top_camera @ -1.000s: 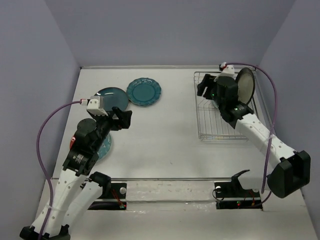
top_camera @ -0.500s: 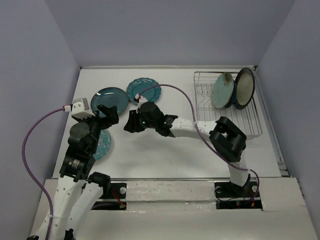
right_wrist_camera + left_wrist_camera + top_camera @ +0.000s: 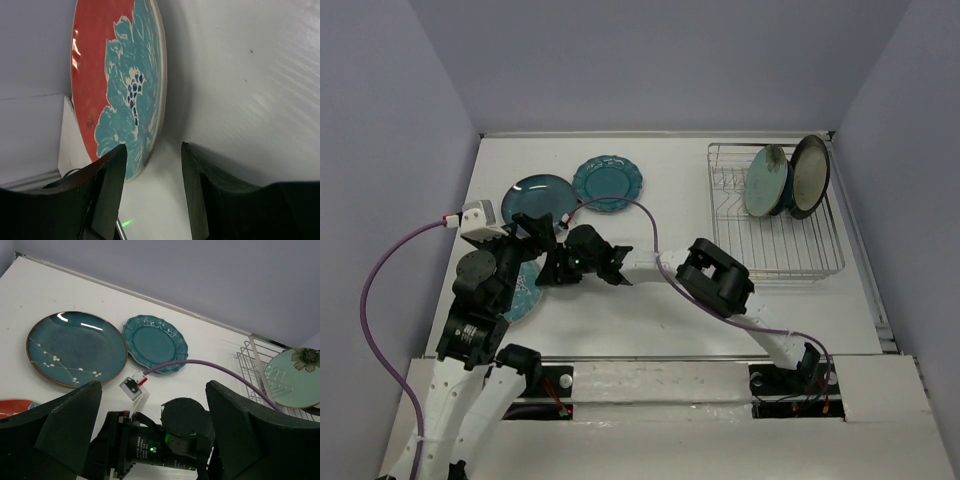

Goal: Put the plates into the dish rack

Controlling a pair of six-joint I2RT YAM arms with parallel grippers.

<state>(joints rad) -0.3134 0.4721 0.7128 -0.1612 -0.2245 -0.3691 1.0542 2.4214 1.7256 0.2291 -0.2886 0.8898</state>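
The surface (image 3: 650, 330) is white. The round plate (image 3: 76, 349) is deep teal with a brown edge and a sprig of small white blossoms. The scalloped plate (image 3: 156, 342) is plain teal. The flowered plate (image 3: 120, 85) shows a red band around big teal petals, with navy dots on cream. The rack (image 3: 790, 255) is silver wire. Its mint plate (image 3: 295, 377) bears a dark flower, and its cream plate (image 3: 810, 177) has a dark brown rim. The cable (image 3: 200, 365) is purple.
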